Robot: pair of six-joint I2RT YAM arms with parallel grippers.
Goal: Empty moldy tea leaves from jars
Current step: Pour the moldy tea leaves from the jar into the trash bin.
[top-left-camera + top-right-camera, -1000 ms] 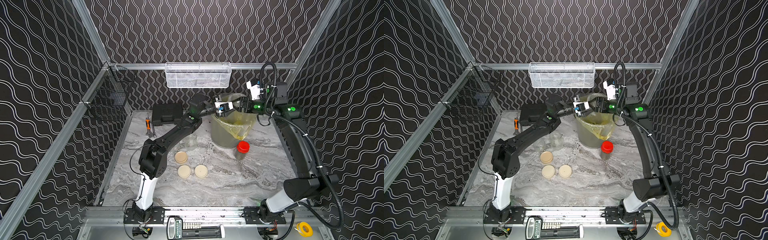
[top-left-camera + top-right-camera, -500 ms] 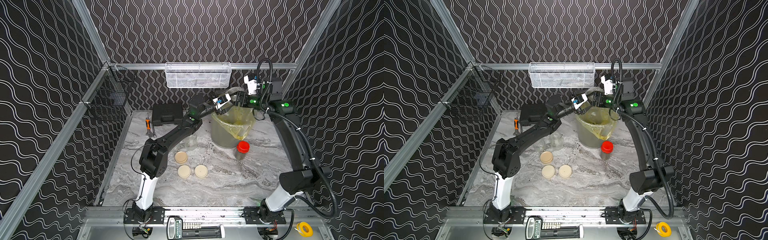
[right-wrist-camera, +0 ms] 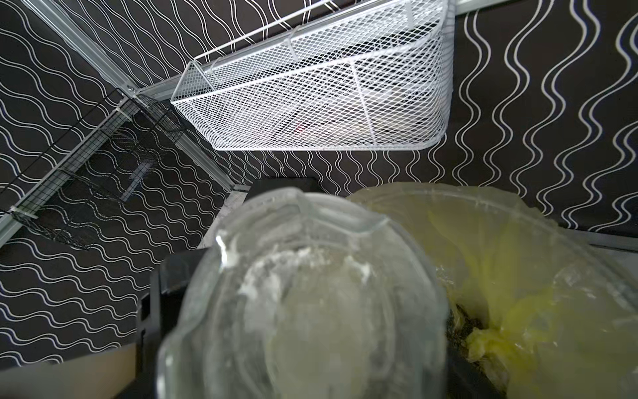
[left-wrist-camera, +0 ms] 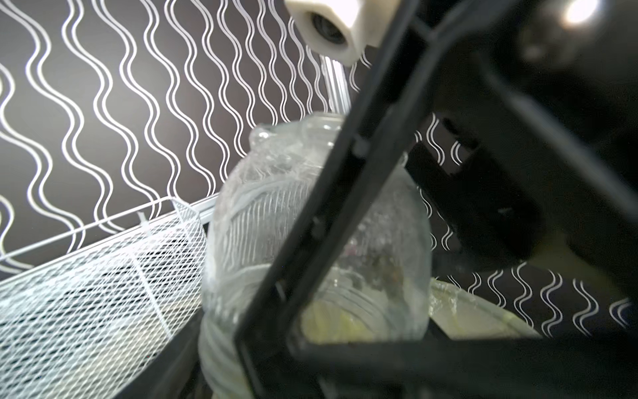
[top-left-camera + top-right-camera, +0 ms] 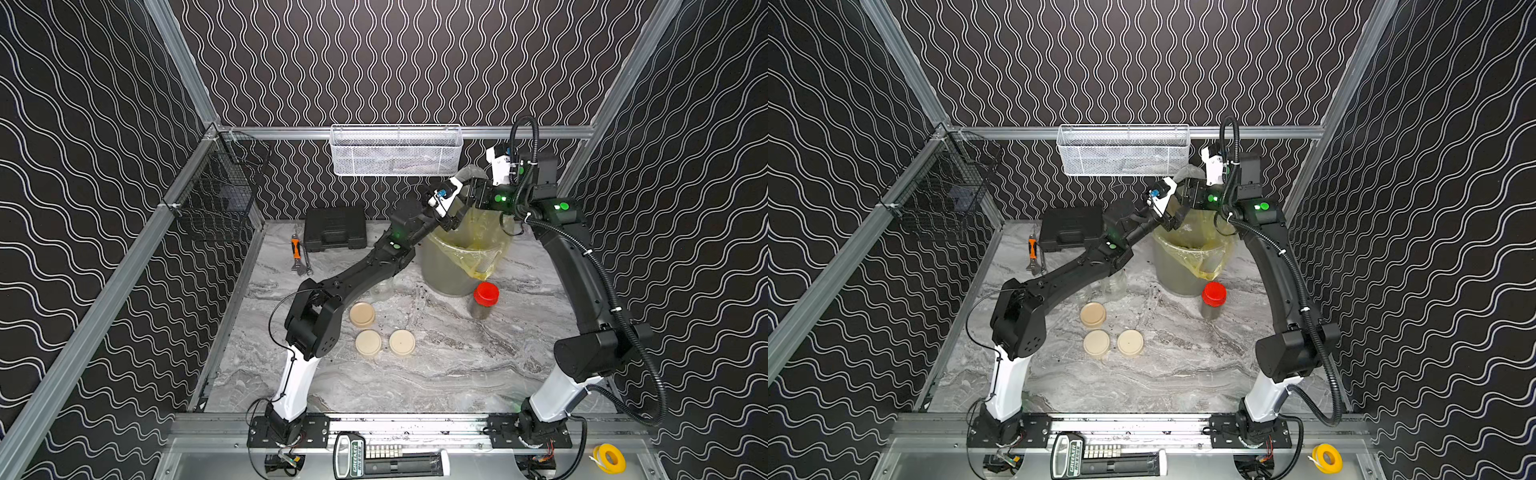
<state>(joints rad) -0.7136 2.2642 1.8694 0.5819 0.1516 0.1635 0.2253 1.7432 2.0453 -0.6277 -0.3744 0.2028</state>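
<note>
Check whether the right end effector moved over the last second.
Yes; right end effector, gripping a clear glass jar, rose toward the white mesh wall basket.

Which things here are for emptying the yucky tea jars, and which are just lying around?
For the job: held jar, red-lidded jar, open jars on table, three cream lids, yellow-bagged bucket, tea leaves in bag.
Just lying about: black case, orange-handled tool, white mesh basket, black wire basket, yellow tape roll.

The glass jar (image 3: 303, 311) is clear and glossy, clouded inside by a white film; the bin liner (image 5: 469, 253) is thin, crinkled, translucent yellow plastic. I read the tabletop (image 5: 457, 374) as smooth grey marble, the basket (image 5: 395, 151) at twelve o'clock as white-coated metal mesh, and the red lid (image 5: 486, 293) at four o'clock as shiny plastic.
</note>
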